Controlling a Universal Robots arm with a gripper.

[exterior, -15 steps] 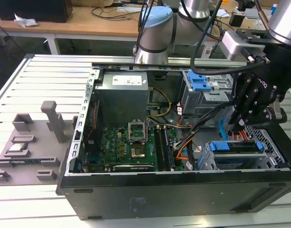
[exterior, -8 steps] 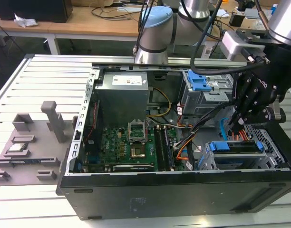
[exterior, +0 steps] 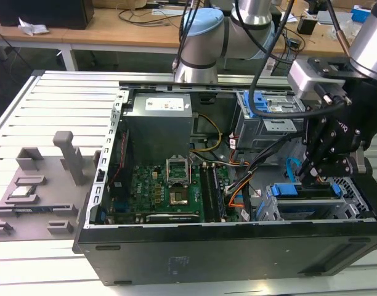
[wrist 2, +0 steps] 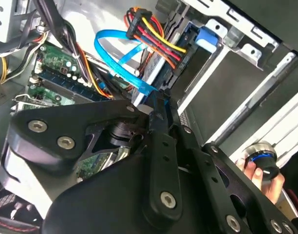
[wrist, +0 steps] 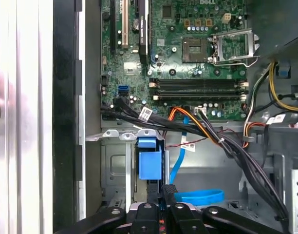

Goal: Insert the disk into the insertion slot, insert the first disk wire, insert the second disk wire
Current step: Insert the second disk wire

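Gripper (exterior: 313, 179): I see it down inside the open computer case (exterior: 176, 246), at the exterior view's right, over the drive cage. In both wrist views its black fingers (wrist: 164, 195) taper to a point at the blue end of the drive bay.

Gripper state: in the second wrist view the fingertips (wrist 2: 161, 105) sit pressed close together, with the end of the blue flat cable (wrist 2: 115, 53) meeting them. I judge the fingers closed, or very nearly, on that cable's connector; the connector itself is hidden by the tips.

Disk (exterior: 305, 206): I find it seated low in the insertion slot (exterior: 345, 209), its blue carrier tab (wrist: 150, 163) at the open end, directly under the gripper.

Insertion slot: silver sheet-metal bay in the case corner nearest the exterior view's right, below the taller grey bay (exterior: 265, 117) with blue latch.

Blue flat cable: loops beside the disk end in the first wrist view (wrist: 197, 197), running up toward the motherboard (wrist: 188, 58).

Power wire bundle (wrist 2: 156, 36): red, yellow, orange and black leads end in a black plug near the back of the disk; I cannot tell whether it is fully seated.

Motherboard: bare socket and memory slots visible, well apart from the gripper.

Person's hand (wrist 2: 263, 173): seen in the second wrist view outside the case, by a round knob.
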